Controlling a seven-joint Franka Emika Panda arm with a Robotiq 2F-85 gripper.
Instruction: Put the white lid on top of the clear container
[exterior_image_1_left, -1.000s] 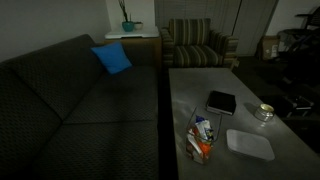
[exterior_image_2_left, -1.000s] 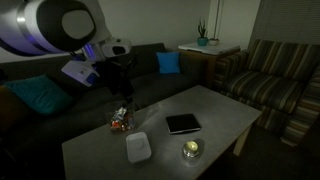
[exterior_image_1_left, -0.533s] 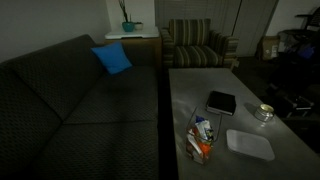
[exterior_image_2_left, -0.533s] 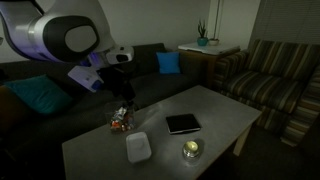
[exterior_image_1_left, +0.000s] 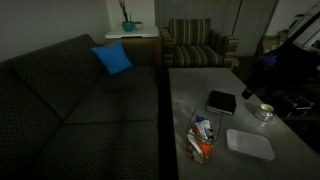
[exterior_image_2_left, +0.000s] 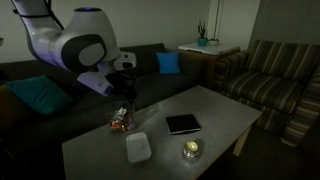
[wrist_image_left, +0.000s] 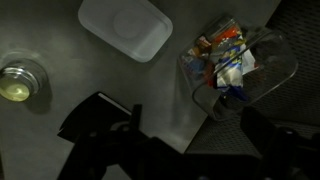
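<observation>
Nothing done: thin white rectangular plastic lid (wrist_image_left: 125, 28) lies just beside the uncovered small clear plastic container (wrist_image_left: 240, 70); gripper (wrist_image_left: 185, 140) above it, spread, empty.

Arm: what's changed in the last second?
The arm swung lower, toward the clear container, coming into an exterior view from the right. Nothing grasped or released. The white lid, black square and dish stayed put.

No readable text, labels or numbers anywhere.
</observation>
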